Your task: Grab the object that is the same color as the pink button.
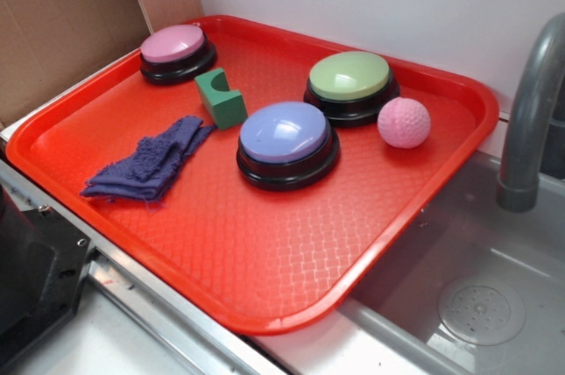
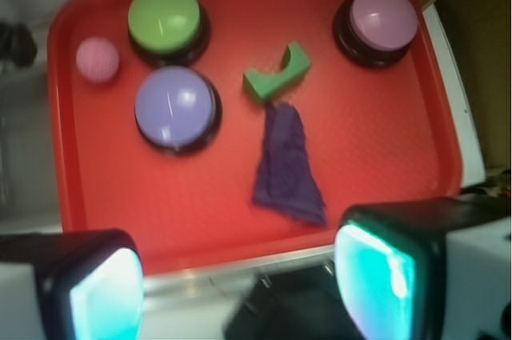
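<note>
So the red tray (image 1: pixel 415 216) is sitting partly over the edge of a metal sink (image 1: pixel 494 304), and everything is lying on it. The small pink ball (image 1: pixel 404 122) is resting near the tray's far right rim, just beside the green-topped button (image 1: pixel 350 78) and apart from the blue-topped button (image 1: pixel 286 134). The pink button (image 1: pixel 175 45) is sitting way over in the far left corner, well apart from the ball. A green block (image 1: pixel 222 99) with a curved notch is standing between the pink and blue buttons, and a crumpled purple cloth (image 1: pixel 150 163) is lying just beside it.

In the wrist view things are looking pretty blurry, so the ball's dimples are barely showing. The tool (image 2: pixel 240 276) is hovering outside the tray's near edge, fingers (image 2: pixel 376 276) spread wide with nothing between them, and both are getting cut off at the bottom of the frame. In the exterior view only a dark smudge at the top left corner is showing, and I can't tell what it is. A grey faucet (image 1: pixel 530 119) is getting cropped on the right.
</note>
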`<state>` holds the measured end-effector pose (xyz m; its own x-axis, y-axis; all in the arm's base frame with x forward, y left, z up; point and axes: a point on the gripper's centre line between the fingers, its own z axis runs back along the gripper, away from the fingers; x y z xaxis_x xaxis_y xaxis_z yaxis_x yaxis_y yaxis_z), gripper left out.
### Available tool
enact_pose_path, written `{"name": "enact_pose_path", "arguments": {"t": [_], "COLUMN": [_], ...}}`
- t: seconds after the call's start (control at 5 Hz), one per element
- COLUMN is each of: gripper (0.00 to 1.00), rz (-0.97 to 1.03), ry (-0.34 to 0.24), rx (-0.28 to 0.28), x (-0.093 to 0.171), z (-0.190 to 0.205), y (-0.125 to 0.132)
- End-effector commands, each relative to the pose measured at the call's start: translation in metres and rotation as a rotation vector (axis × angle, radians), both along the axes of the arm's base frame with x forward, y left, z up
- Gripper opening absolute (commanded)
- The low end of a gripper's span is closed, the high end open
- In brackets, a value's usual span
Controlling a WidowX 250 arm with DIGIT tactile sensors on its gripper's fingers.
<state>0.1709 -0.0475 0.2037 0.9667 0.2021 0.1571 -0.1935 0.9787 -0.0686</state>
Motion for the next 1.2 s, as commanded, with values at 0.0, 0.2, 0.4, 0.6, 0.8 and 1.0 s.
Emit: {"name": "enact_pose_path", "arguments": {"t": [0.0,0.2,0.4,0.6,0.8,1.0], "gripper": [1.00,1.00,1.00,1.00,1.00,1.00], "rz": [0.209,0.212,0.311,0.334,0.464,0.536], "ry": [-0.107,-0.090,-0.117,-0.087,-0.062,-0.004], "rx": [-0.067,-0.099,-0.051,-0.024,-0.134,-0.168], "x": [0.087,0.121,0.156,0.174,0.178,0.175], "z": [-0.043,-0.067,-0.094,-0.113,-0.133,-0.144], "y": [-0.045,-0.064,-0.087,-0.099,-0.110,-0.114]}}
